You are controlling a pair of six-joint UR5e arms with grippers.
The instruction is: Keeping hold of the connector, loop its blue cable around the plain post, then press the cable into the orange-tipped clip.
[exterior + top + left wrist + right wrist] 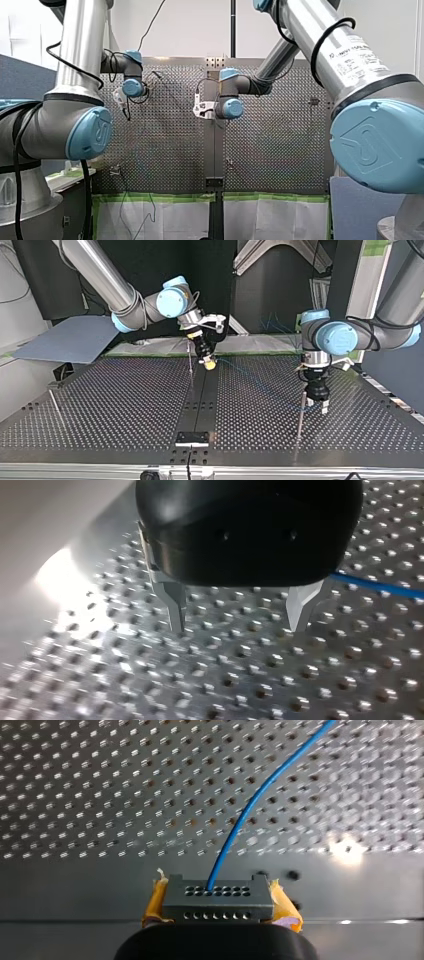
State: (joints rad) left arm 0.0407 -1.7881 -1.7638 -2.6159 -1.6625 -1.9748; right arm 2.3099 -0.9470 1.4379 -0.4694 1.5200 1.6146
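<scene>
Between the yellow pads (pixel 281 901) of your right tool (pixel 219 903), the grey connector (pixel 218 912) is clamped above the perforated tabletop (pixel 100 795); its blue cable (pixel 250 810) arcs away ahead over the holes. Your left tool (pixel 239 622) hangs close over the tabletop, metal fingers (pixel 175 605) spread wide and empty, with the blue cable passing beside one finger.

In the right wrist view the blue cable (pixel 239 822) runs off past the edge, so its far end does not show. The connector (pixel 218 899) sits between the yellow pads (pixel 156 902) of my right pincer (pixel 220 905). In the left wrist view the black body of my left pincer (pixel 238 625) hides part of the cable, and the holes of the counter (pixel 150 690) blur together. In the front view my left arm (pixel 75 115) and my right arm (pixel 375 140) cover the counter's sides.
</scene>
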